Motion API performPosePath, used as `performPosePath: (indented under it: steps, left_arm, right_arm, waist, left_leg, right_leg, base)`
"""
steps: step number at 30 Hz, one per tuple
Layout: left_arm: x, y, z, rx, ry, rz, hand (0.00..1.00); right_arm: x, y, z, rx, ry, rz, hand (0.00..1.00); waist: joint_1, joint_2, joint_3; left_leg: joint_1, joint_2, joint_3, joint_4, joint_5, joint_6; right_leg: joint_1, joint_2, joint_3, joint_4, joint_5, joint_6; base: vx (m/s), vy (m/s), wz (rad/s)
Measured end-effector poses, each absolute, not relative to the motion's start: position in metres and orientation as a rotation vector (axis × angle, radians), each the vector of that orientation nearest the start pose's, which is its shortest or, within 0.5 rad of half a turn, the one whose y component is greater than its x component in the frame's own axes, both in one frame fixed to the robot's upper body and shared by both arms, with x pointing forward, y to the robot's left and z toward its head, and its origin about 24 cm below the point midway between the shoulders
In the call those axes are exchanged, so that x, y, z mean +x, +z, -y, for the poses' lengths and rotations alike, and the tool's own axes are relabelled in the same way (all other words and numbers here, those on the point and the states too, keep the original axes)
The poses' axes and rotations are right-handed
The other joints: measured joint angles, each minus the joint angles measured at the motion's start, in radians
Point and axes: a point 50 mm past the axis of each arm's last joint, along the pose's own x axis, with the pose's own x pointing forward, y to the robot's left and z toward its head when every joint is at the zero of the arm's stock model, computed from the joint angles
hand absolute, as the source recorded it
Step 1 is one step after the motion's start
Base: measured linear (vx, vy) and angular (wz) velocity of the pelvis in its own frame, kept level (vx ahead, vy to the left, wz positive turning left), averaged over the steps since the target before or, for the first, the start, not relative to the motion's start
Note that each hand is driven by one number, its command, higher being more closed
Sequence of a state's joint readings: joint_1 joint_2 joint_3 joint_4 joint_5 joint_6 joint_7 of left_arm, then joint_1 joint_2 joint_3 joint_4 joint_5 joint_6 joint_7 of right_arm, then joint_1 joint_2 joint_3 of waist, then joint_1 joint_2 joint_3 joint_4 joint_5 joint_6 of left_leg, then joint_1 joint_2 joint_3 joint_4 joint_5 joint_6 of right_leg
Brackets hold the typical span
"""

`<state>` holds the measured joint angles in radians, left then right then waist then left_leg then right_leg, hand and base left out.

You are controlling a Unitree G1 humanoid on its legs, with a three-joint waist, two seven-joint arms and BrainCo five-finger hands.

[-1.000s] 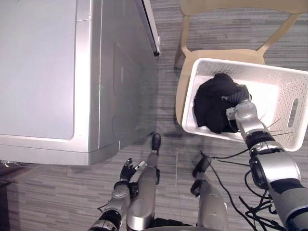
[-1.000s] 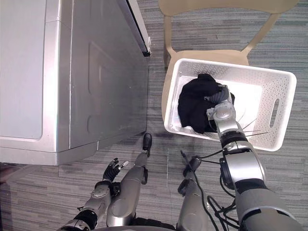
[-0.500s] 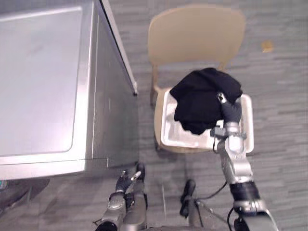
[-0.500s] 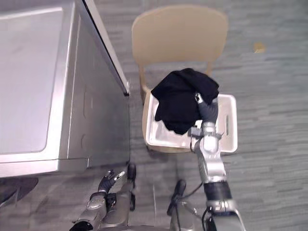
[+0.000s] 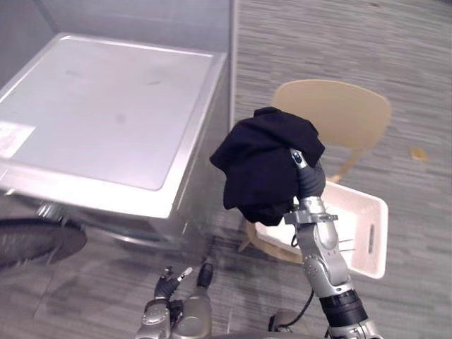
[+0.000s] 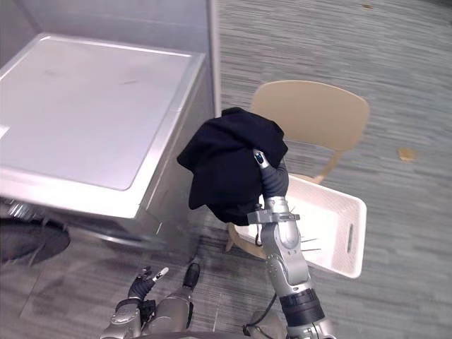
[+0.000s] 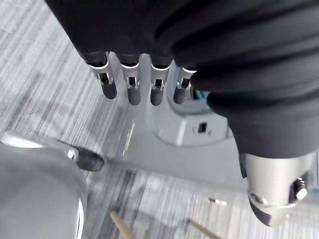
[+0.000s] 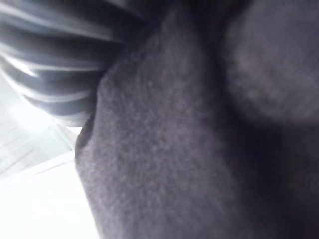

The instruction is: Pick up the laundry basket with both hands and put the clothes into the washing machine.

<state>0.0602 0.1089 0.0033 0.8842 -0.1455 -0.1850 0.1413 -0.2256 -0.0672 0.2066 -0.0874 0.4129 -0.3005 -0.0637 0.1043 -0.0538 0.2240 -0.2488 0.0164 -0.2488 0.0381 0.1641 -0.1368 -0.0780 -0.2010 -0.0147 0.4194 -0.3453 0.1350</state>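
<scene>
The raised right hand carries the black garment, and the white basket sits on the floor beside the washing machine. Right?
No: the white basket sits on the beige chair beside the washing machine, not on the floor; the left eye view shows it. The raised right hand carries the black garment.

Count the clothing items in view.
1. A black garment hangs bunched on the right hand, up above the white basket on the chair. The bundle could hold more than one piece, and part of the basket is hidden behind it.
</scene>
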Motion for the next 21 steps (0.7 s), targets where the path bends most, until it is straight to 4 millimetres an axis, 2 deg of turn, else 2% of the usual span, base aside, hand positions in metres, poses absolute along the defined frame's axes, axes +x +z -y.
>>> performPosePath:
  steps: [1,3,4,5,6,7,8,9,10,11,12,13,14,15,17,18,20,21]
  left_arm:
    - [0.158,-0.121,-0.198,0.015,0.282,-0.697,0.0]
    - [0.168,-0.11,-0.189,-0.034,0.28,-0.614,0.0]
    - [0.171,-0.102,-0.178,-0.065,0.263,-0.56,0.0]
    - [0.173,-0.098,-0.176,-0.072,0.256,-0.537,0.0]
    - [0.181,-0.09,-0.169,-0.075,0.22,-0.493,0.0]
    - [0.198,-0.069,-0.16,-0.107,0.196,-0.387,0.0]
    - [0.202,-0.062,-0.158,-0.118,0.189,-0.345,0.0]
    - [0.209,-0.045,-0.156,-0.129,0.173,-0.258,0.0]
    - [0.211,-0.036,-0.157,-0.134,0.17,-0.207,0.0]
    - [0.212,-0.022,-0.158,-0.137,0.157,-0.138,0.0]
    - [0.218,-0.002,-0.157,-0.141,0.135,-0.042,0.0]
    - [0.22,0.007,-0.156,-0.14,0.12,0.004,0.0]
    - [0.223,0.025,-0.153,-0.141,0.085,0.094,0.0]
    - [0.223,0.03,-0.152,-0.144,0.076,0.118,0.0]
    - [0.223,0.037,-0.146,-0.15,0.048,0.157,0.0]
    - [0.226,0.042,-0.139,-0.147,0.013,0.184,0.0]
    - [0.232,0.05,-0.129,-0.148,-0.032,0.217,0.0]
    - [0.236,0.055,-0.123,-0.151,-0.059,0.237,0.0]
  right_arm:
    - [0.282,0.154,0.104,0.375,0.231,0.567,1.0]
    - [0.292,0.161,0.108,0.331,0.229,0.58,1.0]
    - [0.296,0.157,0.112,0.299,0.212,0.561,1.0]
    - [0.297,0.156,0.114,0.285,0.206,0.555,1.0]
    - [0.297,0.154,0.118,0.258,0.196,0.547,1.0]
    - [0.299,0.158,0.123,0.23,0.194,0.563,1.0]
    - [0.3,0.159,0.125,0.219,0.19,0.568,1.0]
    - [0.299,0.16,0.127,0.208,0.192,0.573,1.0]
    - [0.299,0.16,0.126,0.209,0.194,0.575,1.0]
    - [0.297,0.159,0.127,0.209,0.195,0.571,1.0]
    - [0.297,0.158,0.129,0.203,0.193,0.568,1.0]
    - [0.297,0.158,0.128,0.202,0.199,0.568,1.0]
    - [0.292,0.157,0.122,0.204,0.242,0.569,1.0]
    - [0.289,0.156,0.119,0.209,0.259,0.572,1.0]
    - [0.28,0.154,0.115,0.217,0.294,0.577,1.0]
    - [0.276,0.152,0.112,0.214,0.321,0.574,1.0]
    - [0.274,0.149,0.106,0.224,0.349,0.561,1.0]
    - [0.272,0.146,0.098,0.245,0.378,0.549,1.0]
  waist:
    - [0.02,0.028,0.016]
    - [0.02,0.085,0.043]
    - [0.026,0.112,0.053]
    - [0.025,0.123,0.059]
    - [0.017,0.116,0.056]
    - [0.009,0.099,0.067]
    - [0.006,0.098,0.067]
    - [0.002,0.097,0.066]
    - [-0.008,0.102,0.064]
    - [-0.022,0.12,0.056]
    - [-0.031,0.123,0.055]
    - [-0.027,0.119,0.053]
    - [-0.023,0.113,0.048]
    - [-0.023,0.115,0.046]
    - [-0.037,0.142,0.027]
    - [-0.035,0.161,0.013]
    - [-0.034,0.153,0.005]
    - [-0.034,0.14,-0.003]
  left_leg:
    - [-0.036,0.025,-0.028,-0.001,0.024,-0.021]
    - [-0.06,0.072,-0.076,-0.004,0.044,-0.03]
    - [-0.066,0.105,-0.074,-0.01,0.039,0.015]
    - [-0.063,0.117,-0.053,-0.032,0.008,0.064]
    - [-0.057,0.125,0.012,-0.082,-0.13,0.193]
    - [-0.087,0.091,0.087,-0.009,-0.145,0.169]
    - [-0.099,0.07,0.106,0.053,-0.133,0.161]
    - [-0.1,0.033,0.139,0.186,-0.126,0.151]
    - [-0.082,0.02,0.163,0.257,-0.128,0.154]
    - [-0.054,0.026,0.216,0.281,-0.162,0.153]
    - [-0.053,0.027,0.219,0.223,-0.107,0.11]
    - [-0.037,0.022,0.207,0.158,-0.063,0.074]
    - [0.009,0.029,0.227,0.121,-0.073,0.097]
    - [0.023,0.033,0.24,0.142,-0.114,0.106]
    - [0.094,0.052,0.257,0.079,-0.137,0.096]
    - [0.141,0.066,0.251,-0.017,-0.131,0.088]
    - [0.159,0.065,0.249,-0.055,-0.124,0.076]
    - [0.168,0.056,0.247,-0.067,-0.119,0.074]
  right_leg:
    - [0.005,0.039,-0.022,-0.053,-0.017,-0.009]
    - [0.013,0.103,-0.066,-0.063,0.005,-0.033]
    - [0.008,0.138,-0.091,-0.034,0.006,-0.052]
    - [0.007,0.146,-0.102,-0.032,0.009,-0.062]
    - [0.006,0.142,-0.121,-0.056,0.023,-0.092]
    - [-0.004,0.092,-0.177,-0.083,0.052,-0.11]
    - [-0.012,0.082,-0.19,-0.09,0.061,-0.113]
    - [-0.023,0.057,-0.21,-0.092,0.075,-0.116]
    - [-0.029,0.054,-0.223,-0.089,0.081,-0.118]
    - [-0.032,0.062,-0.258,-0.085,0.083,-0.121]
    - [-0.035,0.071,-0.29,-0.088,0.085,-0.125]
    - [-0.032,0.065,-0.303,-0.116,0.098,-0.138]
    - [-0.013,0.053,-0.351,-0.176,0.141,-0.143]
    - [-0.008,0.051,-0.361,-0.182,0.147,-0.14]
    - [0.006,0.061,-0.39,-0.2,0.16,-0.129]
    - [0.004,0.071,-0.404,-0.199,0.165,-0.122]
    - [0.008,0.067,-0.412,-0.2,0.173,-0.11]
    - [0.017,0.061,-0.413,-0.209,0.182,-0.099]
  base:
    - [-0.19,-0.246,0.31]
    - [-0.26,-0.196,0.49]
    - [-0.33,-0.216,0.58]
    - [-0.3,-0.234,0.78]
    - [-0.22,-0.146,1.13]
    - [-0.21,-0.137,1.17]
    - [-0.15,-0.084,1.02]
    - [-0.14,-0.106,0.61]
    - [-0.14,-0.119,0.77]
    - [-0.2,-0.149,0.95]
    - [-0.17,-0.129,0.95]
    - [-0.18,-0.078,0.93]
    - [-0.13,-0.03,0.57]
    - [-0.1,-0.026,0.67]
    - [-0.03,-0.002,0.48]
    - [-0.06,0.077,0.31]
    - [-0.07,0.099,0.17]
    - [-0.04,0.107,0.07]
